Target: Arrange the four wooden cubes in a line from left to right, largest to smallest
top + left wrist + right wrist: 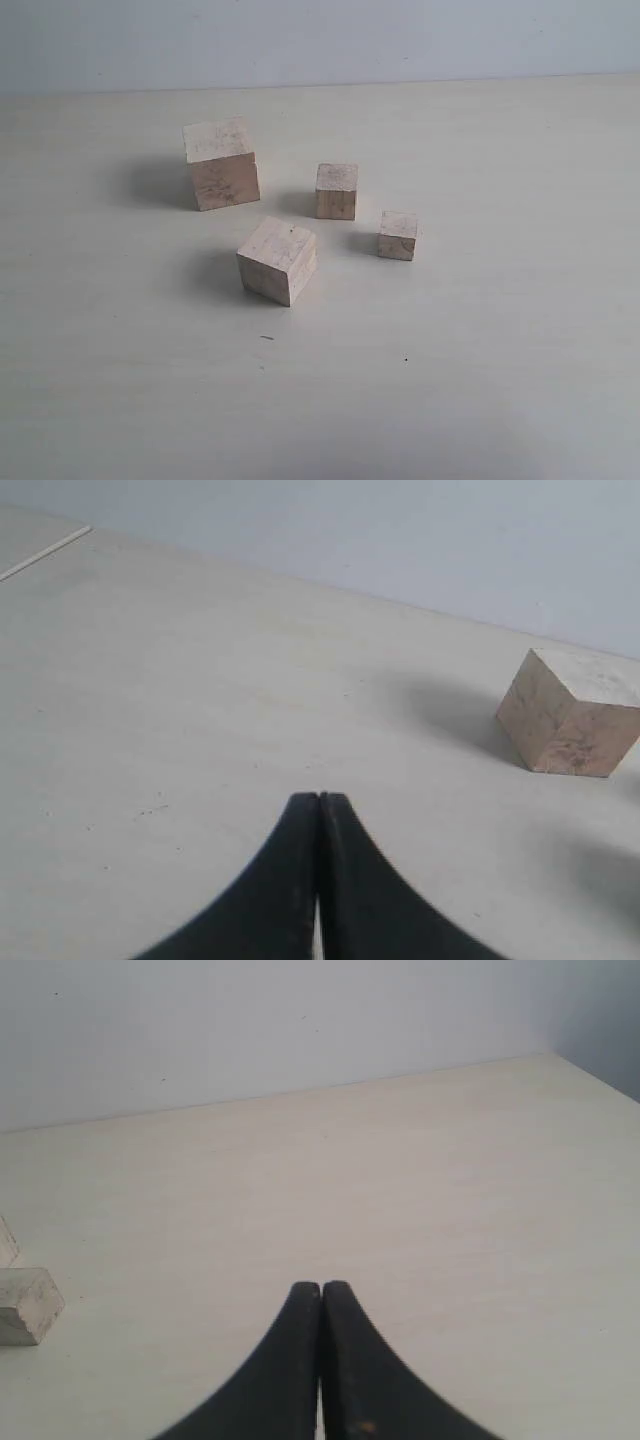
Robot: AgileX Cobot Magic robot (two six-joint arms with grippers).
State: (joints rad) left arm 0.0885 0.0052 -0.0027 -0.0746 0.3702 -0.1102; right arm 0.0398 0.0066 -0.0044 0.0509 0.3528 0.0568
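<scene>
wooden cubes [278, 260] lie scattered; left fingers [285, 890] and right fingers [285, 1370] pressed together, empty

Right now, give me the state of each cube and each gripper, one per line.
Largest cube: resting flat, ungripped, leftmost.
Second-largest cube: resting flat, turned corner-on, nearer the camera than the rest, out of line.
Third cube: resting flat, ungripped, right of the largest.
Smallest cube: resting flat, ungripped, rightmost.
Left gripper: shut, empty.
Right gripper: shut, empty.
</scene>
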